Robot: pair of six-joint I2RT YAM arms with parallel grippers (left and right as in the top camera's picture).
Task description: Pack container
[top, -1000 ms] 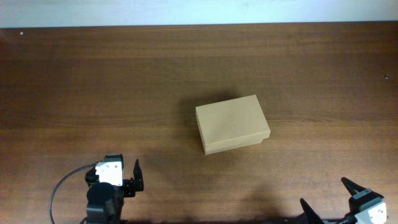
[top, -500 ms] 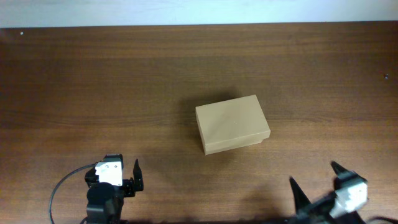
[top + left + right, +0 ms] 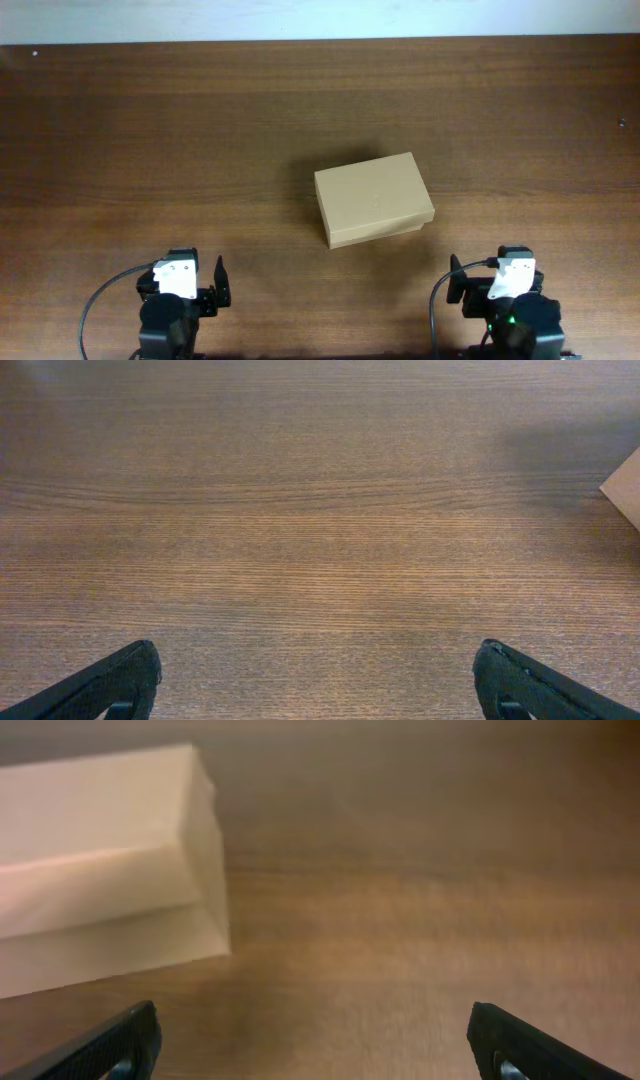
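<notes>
Left pincer [image 3: 320, 690] and right pincer [image 3: 315, 1045] both gape wide and empty at the 6 o'clock edge of the dark wood-grain counter [image 3: 150, 130], probably parked clear of the work. The container [image 3: 373, 198], a matte tan cardboard box with crisp corners and its flap lid down, lies mid-counter, at 2 o'clock from the left pincer and 10 o'clock from the right.

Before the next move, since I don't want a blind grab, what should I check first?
1. Left gripper open and empty: ok.
2. Right gripper open and empty: ok.
3. Container upright on the table, apart from both grippers: ok.
4. Container open for packing: not ok, it is closed.
5. Something to pack in view: not ok, only the container shows.
</notes>
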